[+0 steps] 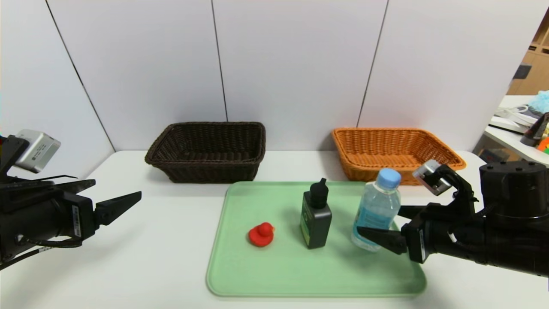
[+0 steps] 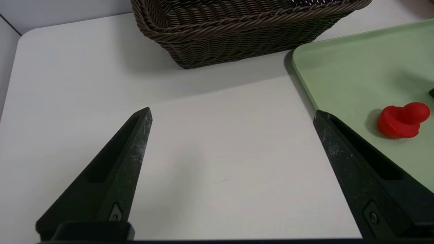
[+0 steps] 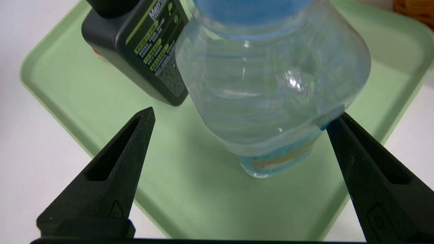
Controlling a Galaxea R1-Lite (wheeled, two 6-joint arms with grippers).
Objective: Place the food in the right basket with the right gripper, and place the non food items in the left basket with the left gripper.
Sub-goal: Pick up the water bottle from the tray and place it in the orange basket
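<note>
1. Head view shows a white table (image 1: pixel 171 257) with a green tray (image 1: pixel 257 274) at its middle, a dark brown basket (image 1: pixel 206 150) behind the tray on the robot's left and an orange basket (image 1: pixel 394 150) behind it on the right.
2. Three things stand on the tray: a red rubber duck (image 1: pixel 261 234) toward its left side, a black bottle (image 1: pixel 316 216) upright at its middle, and a clear water bottle (image 1: pixel 377 210) with a blue cap upright near its right edge.
3. At the tray's right side, the right gripper (image 1: pixel 381 225) is level with the water bottle's lower half, its fingers spread wide, one on each side of the bottle.
4. Right wrist view shows the water bottle (image 3: pixel 271 88) between the two fingertips (image 3: pixel 135 135); one tip is at the edge of the blue label, the other well clear, and nothing is clamped.
5. Beside it in that view stands the black bottle (image 3: pixel 142 51), close to the water bottle.
6. Off the tray, the left gripper (image 1: pixel 124 204) hovers over bare table at the robot's left, spread wide and holding nothing.
7. Left wrist view shows the duck (image 2: pixel 401 120) on the tray (image 2: pixel 356 67), just beyond one finger, and the brown basket (image 2: pixel 237 34) ahead.
</note>
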